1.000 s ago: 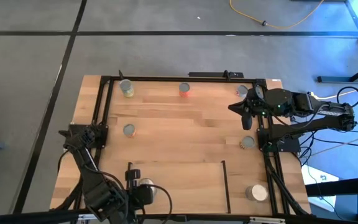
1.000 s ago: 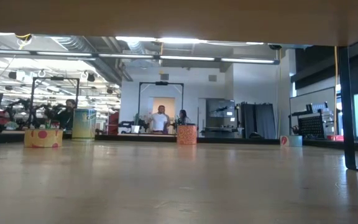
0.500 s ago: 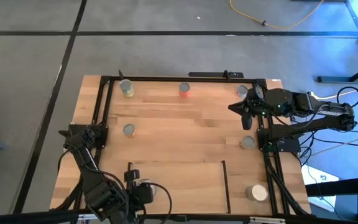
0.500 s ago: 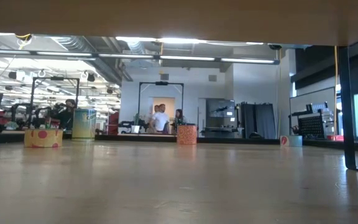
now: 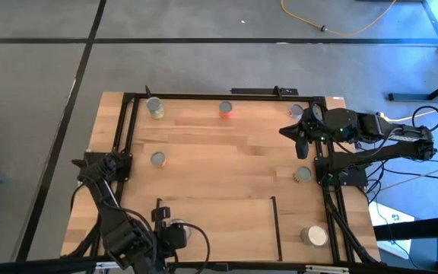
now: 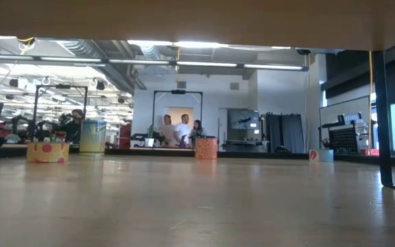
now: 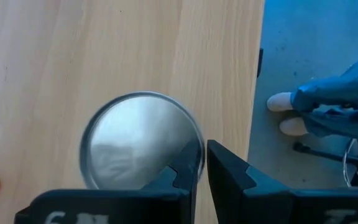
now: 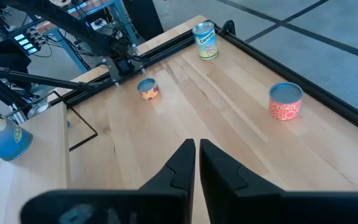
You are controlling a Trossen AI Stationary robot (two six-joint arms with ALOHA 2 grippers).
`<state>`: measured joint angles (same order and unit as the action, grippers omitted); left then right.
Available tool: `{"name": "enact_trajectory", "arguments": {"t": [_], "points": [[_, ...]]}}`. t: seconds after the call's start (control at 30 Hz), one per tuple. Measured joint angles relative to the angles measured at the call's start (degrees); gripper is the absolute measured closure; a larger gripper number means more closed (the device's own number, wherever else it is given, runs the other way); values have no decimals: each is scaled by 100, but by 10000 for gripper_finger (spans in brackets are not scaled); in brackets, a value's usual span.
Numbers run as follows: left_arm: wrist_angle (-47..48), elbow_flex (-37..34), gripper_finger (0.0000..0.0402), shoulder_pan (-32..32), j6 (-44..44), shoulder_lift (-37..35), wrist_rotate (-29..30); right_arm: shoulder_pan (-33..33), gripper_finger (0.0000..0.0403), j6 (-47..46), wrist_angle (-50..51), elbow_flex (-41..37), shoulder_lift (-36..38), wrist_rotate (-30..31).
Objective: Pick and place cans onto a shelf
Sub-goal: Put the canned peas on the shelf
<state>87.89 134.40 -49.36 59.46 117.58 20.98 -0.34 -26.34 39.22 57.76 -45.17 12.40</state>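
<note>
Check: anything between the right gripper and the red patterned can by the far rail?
Nothing visible. Only bare tabletop lies between the right gripper and the red patterned can. The short yellow can and the tall can in the corner stand clear of that line.

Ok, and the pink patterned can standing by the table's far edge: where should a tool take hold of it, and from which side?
Probably best to take the pink can by its round side wall, coming straight down from above. It stands upright and is short, and no other can is close by. The black rail runs just behind it, so the fingers should likely go on the two sides along the rail, not between can and rail.
</note>
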Motion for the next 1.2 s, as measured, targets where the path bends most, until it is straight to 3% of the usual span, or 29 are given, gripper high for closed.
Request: {"name": "enact_trajectory", "arguments": {"t": [0.53, 0.93, 1.2], "points": [[0, 58, 375, 176, -168, -271, -121, -2, 375, -12, -2, 0, 0, 0], [213, 64, 394, 865, -584, -890, 95, -2, 375, -14, -2, 0, 2, 0], [203, -70, 401, 1330, -928, -804, -398, -1, 375, -14, -3, 0, -17, 0]]}}
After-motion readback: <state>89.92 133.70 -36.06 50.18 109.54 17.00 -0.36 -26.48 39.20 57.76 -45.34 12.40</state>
